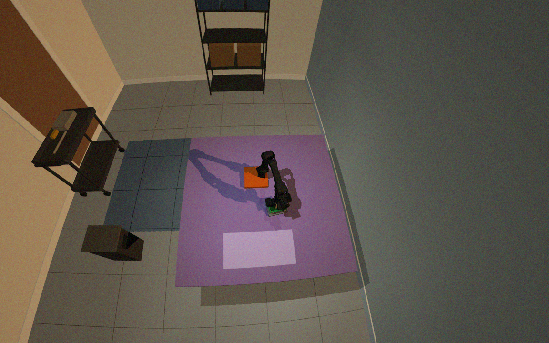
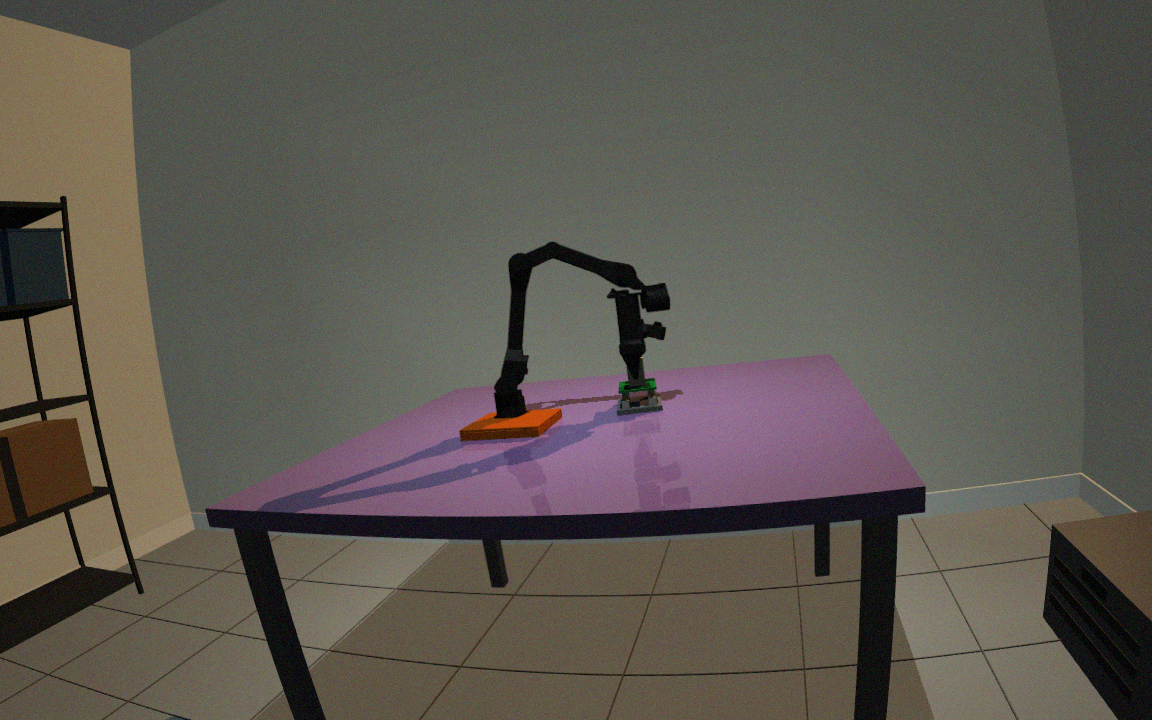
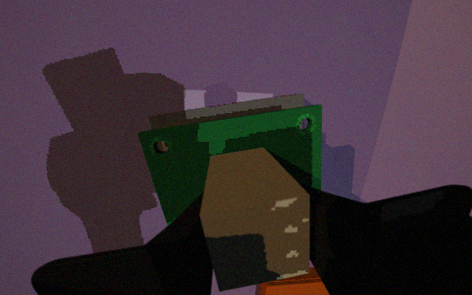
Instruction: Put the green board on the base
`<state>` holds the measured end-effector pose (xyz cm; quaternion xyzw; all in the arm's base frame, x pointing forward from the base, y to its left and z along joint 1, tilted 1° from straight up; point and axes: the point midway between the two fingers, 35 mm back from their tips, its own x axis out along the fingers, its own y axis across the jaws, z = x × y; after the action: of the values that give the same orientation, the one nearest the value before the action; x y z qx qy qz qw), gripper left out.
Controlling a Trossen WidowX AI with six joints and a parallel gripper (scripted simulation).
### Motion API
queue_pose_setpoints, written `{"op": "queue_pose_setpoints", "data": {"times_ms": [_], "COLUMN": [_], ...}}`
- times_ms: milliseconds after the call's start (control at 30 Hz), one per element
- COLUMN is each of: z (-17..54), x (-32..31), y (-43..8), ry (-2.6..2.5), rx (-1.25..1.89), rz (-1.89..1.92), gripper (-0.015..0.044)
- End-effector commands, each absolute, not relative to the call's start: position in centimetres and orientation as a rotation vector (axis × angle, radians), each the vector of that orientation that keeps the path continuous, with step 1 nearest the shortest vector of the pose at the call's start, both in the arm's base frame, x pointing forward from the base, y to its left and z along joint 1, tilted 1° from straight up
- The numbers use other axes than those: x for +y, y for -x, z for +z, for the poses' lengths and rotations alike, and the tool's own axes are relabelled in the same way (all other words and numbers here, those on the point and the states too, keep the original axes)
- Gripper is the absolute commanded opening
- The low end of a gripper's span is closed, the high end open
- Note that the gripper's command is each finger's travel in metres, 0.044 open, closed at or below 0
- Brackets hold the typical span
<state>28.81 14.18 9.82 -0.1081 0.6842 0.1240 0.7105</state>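
"Green board (image 1: 273, 209) (image 2: 649, 385) (image 3: 260, 119), smooth and thin: where have you got it?"

"Below my hand (image 1: 275, 204) (image 2: 634, 360) (image 3: 243, 187), which is clamped on the square handle (image 1: 276, 206) (image 2: 640, 368) (image 3: 252, 184). That's a tan block, flat-faced and sharp-edged, standing up from the board."

"And the grey base (image 1: 276, 214) (image 2: 639, 410) (image 3: 236, 107)?"

"Right under the board. Its far edge peeks out past the board's, the two running nearly parallel, so I judge the turn about right."

"Pins through the holes?"

"I can't tell. Something brownish shows in one corner hole (image 3: 161, 146), something paler in the other (image 3: 304, 123); my fingers and the handle hide the near pair. The board looks level, close to the post tops. I'd say the last bit goes straight down, a touch of sideways give if a pin catches, then I open and lift away. Letting go too soon might leave a corner perched."

"Beyond that?"

"My orange mounting plate (image 1: 256, 184) (image 2: 490, 431) (image 3: 297, 288), well apart from the grey base on the purple tabletop (image 1: 208, 256) (image 2: 741, 447) (image 3: 260, 41). Farther from the base, off the tabletop, a black shelf rack (image 1: 237, 83) (image 2: 25, 608)."
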Motion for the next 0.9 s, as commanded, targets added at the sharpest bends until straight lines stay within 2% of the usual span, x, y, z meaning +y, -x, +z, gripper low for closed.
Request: {"op": "queue_pose_setpoints", "data": {"times_ms": [0,600,867], "z": [9.61,8.76,8.92], "x": [14.2,14.2,14.2], "y": [-28.84,-28.84,-28.84], "ry": [0.24,0.243,0.24], "rx": [1.517,1.517,1.517], "rz": [0.276,0.278,0.275], "gripper": [0.0,0.0,0.021]}}
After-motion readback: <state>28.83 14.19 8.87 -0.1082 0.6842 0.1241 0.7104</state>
